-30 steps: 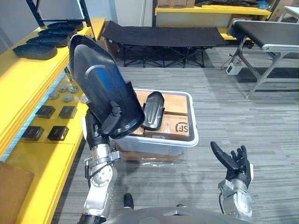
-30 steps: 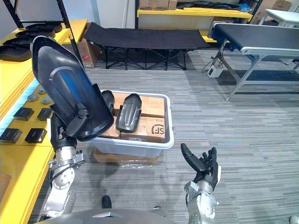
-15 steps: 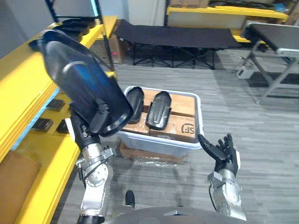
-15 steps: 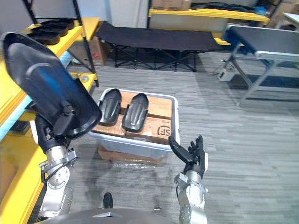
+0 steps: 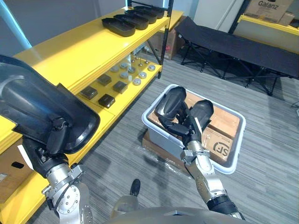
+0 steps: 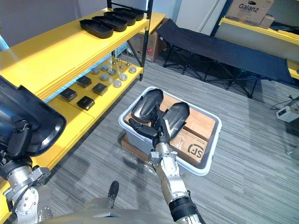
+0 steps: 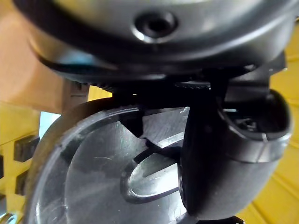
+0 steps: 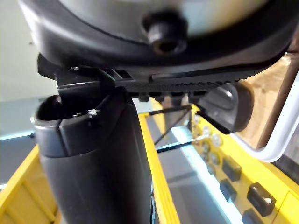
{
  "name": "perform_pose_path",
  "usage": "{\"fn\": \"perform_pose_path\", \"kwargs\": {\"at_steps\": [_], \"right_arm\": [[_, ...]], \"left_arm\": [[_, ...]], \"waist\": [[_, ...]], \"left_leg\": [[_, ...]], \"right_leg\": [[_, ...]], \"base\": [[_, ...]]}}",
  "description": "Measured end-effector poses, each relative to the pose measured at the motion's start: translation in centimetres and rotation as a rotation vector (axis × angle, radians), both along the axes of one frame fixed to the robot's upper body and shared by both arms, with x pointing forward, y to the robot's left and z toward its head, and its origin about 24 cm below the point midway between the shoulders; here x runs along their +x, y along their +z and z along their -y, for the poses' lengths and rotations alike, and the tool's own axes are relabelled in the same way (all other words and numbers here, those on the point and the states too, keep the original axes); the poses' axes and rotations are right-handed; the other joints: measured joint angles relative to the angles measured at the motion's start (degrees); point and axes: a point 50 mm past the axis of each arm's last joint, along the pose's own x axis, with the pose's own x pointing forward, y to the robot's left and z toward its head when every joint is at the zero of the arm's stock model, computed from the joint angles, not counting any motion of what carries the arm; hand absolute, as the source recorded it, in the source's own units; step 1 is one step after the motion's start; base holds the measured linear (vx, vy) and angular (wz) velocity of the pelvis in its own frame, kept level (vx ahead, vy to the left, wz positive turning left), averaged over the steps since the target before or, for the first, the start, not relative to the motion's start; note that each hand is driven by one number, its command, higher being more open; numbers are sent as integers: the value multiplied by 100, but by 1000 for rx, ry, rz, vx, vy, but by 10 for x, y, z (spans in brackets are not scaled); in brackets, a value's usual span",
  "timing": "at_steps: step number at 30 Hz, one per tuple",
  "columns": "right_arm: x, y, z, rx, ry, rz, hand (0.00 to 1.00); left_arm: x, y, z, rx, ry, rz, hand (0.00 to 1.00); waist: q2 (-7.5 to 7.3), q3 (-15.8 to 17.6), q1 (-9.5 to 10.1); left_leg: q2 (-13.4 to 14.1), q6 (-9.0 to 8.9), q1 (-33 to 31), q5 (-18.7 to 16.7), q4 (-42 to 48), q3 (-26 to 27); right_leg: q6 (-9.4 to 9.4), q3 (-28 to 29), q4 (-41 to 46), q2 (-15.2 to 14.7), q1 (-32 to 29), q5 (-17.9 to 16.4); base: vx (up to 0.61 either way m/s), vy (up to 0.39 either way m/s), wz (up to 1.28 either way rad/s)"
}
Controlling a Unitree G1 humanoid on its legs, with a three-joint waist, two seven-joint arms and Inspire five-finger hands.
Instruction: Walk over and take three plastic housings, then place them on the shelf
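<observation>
The left hand [image 5: 44,150] has fingers and thumb clamped on the rim of a large black plastic housing [image 5: 37,105]. It carries the housing upright, close beside the yellow shelf [image 5: 70,49], probably to set it by the row of housings [image 5: 122,23] on top. The right hand [image 5: 183,128] hangs open and empty before the white bin [image 5: 148,116], where two more housings [image 5: 170,100] lie. Compared with half a second ago, the whole view has swung toward the shelf, and the right hand shows against the bin instead of beside it.
</observation>
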Motion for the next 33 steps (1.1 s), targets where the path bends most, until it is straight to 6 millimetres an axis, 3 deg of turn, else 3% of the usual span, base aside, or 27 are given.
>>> {"fn": "perform_pose_path", "kwargs": {"at_steps": [2, 3, 4, 5, 6, 8, 10, 13, 15, 17, 18, 20, 23, 25, 27, 33], "right_arm": [[-1, -1, 1, 0, -2, -6, 100], [-4, -2, 4, 0, -17, -9, 100], [-7, -3, 13, -9, -48, -13, 100], [-7, -3, 17, -11, -63, -14, 100], [-6, -2, 24, -20, -95, -11, 100], [-8, -3, 28, -27, -107, -16, 100], [-11, -3, 20, -20, -78, -14, 100], [-11, 2, 7, 6, -41, 8, 100], [-10, 5, 6, 11, -33, 23, 100], [-11, 6, 14, -4, -62, 26, 100], [-12, 4, 16, -3, -76, 21, 100], [-18, 4, 20, 1, -99, 18, 100], [-22, 8, 17, 9, -70, 43, 100], [-25, 11, 14, 13, -24, 66, 100], [-27, 8, 16, -9, -12, 59, 100], [-34, 4, 26, -97, -18, 50, 100]], "left_arm": [[4, -2, 5, -9, -43, -14, 0], [9, -2, 11, -15, -90, -13, 0], [21, -3, 23, -22, -182, 0, 0], [26, -3, 29, -25, -223, 6, 0], [33, -4, 40, -34, -293, 12, 0], [33, -8, 45, -44, -321, -6, 0], [33, -8, 44, -44, -321, -12, 0], [34, -8, 43, -30, -343, -13, 0], [37, -5, 46, -25, -400, 4, 0], [46, 1, 59, 8, -538, 33, 0], [50, 3, 63, 22, -579, 46, 0], [63, 14, 77, 76, -701, 91, 0], [68, 19, 80, 92, -721, 111, 0], [68, 18, 79, 85, -698, 107, 0], [68, 12, 80, 72, -694, 84, 0], [63, 0, 76, 44, -662, 12, 0]], "waist": [[65, 62, -56], [68, 71, -205], [3, 113, -324], [1, 177, -333], [136, 333, -288], [381, 437, -272], [384, 421, -232], [344, 397, -142], [283, 381, -168], [321, 383, -375], [311, 382, -438], [258, 365, -523], [266, 362, -562], [325, 344, -543], [440, 386, -577], [426, 395, -615]], "left_leg": [[33, -1, -82, -18, -1, 146], [106, 68, -213, -160, 4, 522], [155, 271, -326, -419, 75, 1052], [198, 319, -381, -522, 130, 1329], [359, 382, -522, -514, 417, 1818], [355, 155, -527, -259, 463, 1735], [264, 195, -499, -211, 329, 1847], [161, 353, -391, 177, 50, 1975], [31, 418, -396, 182, 36, 1855], [-131, 559, -353, 139, 38, 1398], [-154, 565, -331, 131, 38, 1273], [-271, 541, -255, 142, 34, 864], [-366, 463, -227, 201, 35, 690], [-299, 306, -399, 325, 36, 634], [-141, 184, -491, 440, 36, 476], [40, 72, -488, 465, 36, 356]], "right_leg": [[6, -140, -8, 66, 39, 4], [27, -431, -49, 97, 101, 16], [51, -903, -157, 75, 196, 38], [18, -1089, -193, 22, 262, 17], [53, -1306, -118, -12, 293, -77], [150, -1417, 99, 20, 363, -207], [174, -1429, 125, -75, 335, -229], [249, -1385, 286, -223, 294, -283], [160, -1208, 503, -361, 257, -369], [-28, -117, 1516, -548, -45, -486], [-152, 176, 1719, -532, -107, -650], [-183, 904, 1937, -374, -253, -976], [-143, 942, 1743, -351, -413, -1028], [146, 939, 1409, -192, -371, -1138], [108, 806, 1344, 20, -382, -1097], [-74, 741, 1496, 209, -410, -1198]], "base": [[-81, -20, 39], [-115, -9, 144], [-118, 7, 170], [-99, 55, 165], [-65, 67, 95], [-29, 42, 54], [33, 49, 15], [83, 60, 2], [136, 62, 38], [120, 87, 93], [94, 29, 116], [74, -30, 101], [-14, -73, 46], [-44, -164, 21], [-99, -223, 25], [-43, -105, 5]]}}
